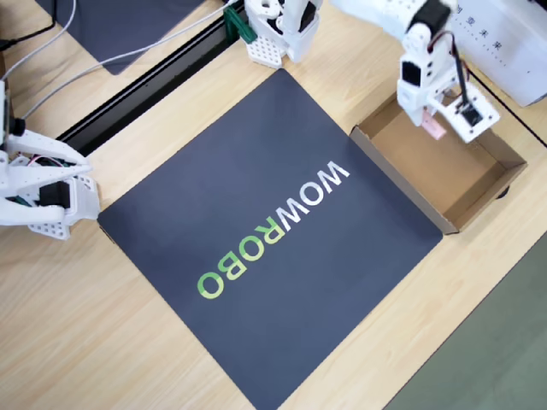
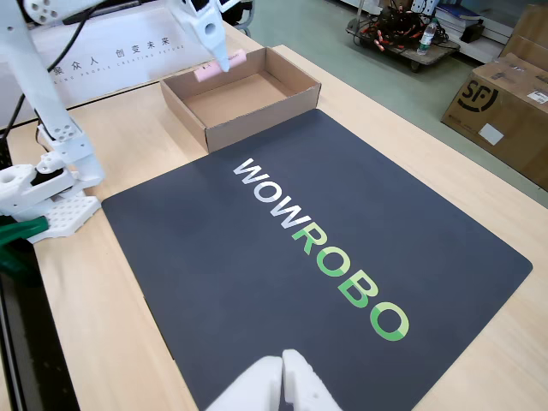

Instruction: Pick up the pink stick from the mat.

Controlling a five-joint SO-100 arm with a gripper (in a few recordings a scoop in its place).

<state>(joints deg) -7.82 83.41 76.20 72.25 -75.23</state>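
Over the brown cardboard box (image 1: 444,175), my white gripper (image 1: 432,120) hangs with its fingers clamped on the pink stick (image 2: 220,65), which I see lifted above the box's open inside near its far wall. Beside the box, touching its near wall, the navy WOWROBO mat (image 2: 257,282) lies flat on the wooden table (image 2: 111,282).

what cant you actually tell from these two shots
- How the jaws grip the pink stick: in the overhead view the gripper body covers most of it, and in the fixed view the stick is too small.
- Exactly how far above the cardboard box floor the stick hangs.
- The box's far corner, hidden by the gripper in the overhead view.
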